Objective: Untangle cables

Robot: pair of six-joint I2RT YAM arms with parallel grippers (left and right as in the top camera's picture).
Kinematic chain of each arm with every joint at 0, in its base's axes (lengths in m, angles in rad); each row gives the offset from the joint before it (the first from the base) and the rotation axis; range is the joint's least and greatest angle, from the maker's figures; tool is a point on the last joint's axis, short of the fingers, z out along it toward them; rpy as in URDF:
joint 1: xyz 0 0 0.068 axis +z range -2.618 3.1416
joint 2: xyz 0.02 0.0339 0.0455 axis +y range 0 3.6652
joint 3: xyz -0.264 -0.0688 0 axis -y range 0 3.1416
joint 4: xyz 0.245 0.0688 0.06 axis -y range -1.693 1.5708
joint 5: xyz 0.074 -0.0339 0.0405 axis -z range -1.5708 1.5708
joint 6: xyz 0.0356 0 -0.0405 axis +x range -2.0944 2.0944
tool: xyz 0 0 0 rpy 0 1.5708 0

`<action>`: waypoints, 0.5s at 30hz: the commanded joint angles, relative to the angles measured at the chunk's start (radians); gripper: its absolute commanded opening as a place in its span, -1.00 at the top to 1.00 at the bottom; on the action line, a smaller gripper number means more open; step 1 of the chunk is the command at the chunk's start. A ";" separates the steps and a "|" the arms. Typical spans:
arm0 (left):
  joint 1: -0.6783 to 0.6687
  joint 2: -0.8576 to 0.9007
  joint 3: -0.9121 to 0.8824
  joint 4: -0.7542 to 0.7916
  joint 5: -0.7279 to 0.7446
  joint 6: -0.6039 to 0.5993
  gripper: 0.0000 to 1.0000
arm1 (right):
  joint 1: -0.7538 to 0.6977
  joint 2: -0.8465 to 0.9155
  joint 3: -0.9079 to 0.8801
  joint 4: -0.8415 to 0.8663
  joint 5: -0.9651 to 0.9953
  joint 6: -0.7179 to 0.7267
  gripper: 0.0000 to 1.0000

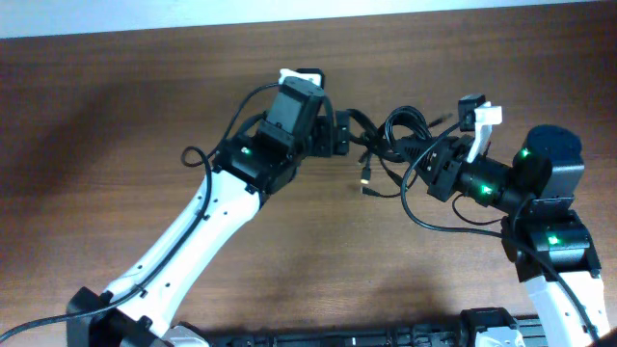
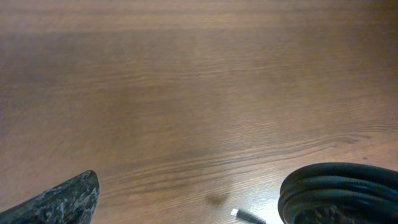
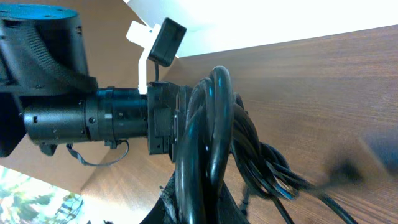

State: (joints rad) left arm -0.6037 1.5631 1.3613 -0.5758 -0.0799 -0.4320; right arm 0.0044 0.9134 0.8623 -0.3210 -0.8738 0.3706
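Note:
The cables point(image 1: 390, 135) are a tangle of thin black loops hanging between my two grippers above the table. A loose end with a small plug point(image 1: 366, 180) dangles below the tangle. My left gripper point(image 1: 339, 135) is at the tangle's left side. In the left wrist view its jaws point(image 2: 193, 190) stand wide apart, with a coil of the cables point(image 2: 342, 186) around the right finger and the plug tip point(image 2: 239, 214) beneath. My right gripper point(image 1: 424, 154) is at the tangle's right side. In the right wrist view it point(image 3: 205, 208) is shut on the cables point(image 3: 211, 137).
The brown wooden table point(image 1: 116, 116) lies under everything. The left arm's black wrist point(image 3: 93, 118) and white camera mount point(image 3: 142, 46) face my right gripper at close range. Thicker black arm wires point(image 1: 424, 217) loop beside the right arm.

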 commanded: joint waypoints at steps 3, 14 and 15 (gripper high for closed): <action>0.104 -0.005 0.014 -0.074 -0.093 -0.035 -0.97 | 0.002 -0.013 0.019 0.004 -0.060 0.005 0.92; 0.103 -0.005 0.014 -0.065 0.489 0.618 -0.97 | 0.002 -0.013 0.019 0.003 -0.058 0.005 0.92; 0.103 -0.005 0.014 -0.065 0.492 0.618 -0.97 | 0.002 -0.013 0.019 0.004 -0.058 0.005 0.92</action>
State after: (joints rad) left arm -0.5091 1.5631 1.3651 -0.6460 0.3401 0.0967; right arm 0.0063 0.9138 0.8623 -0.3275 -0.8902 0.3706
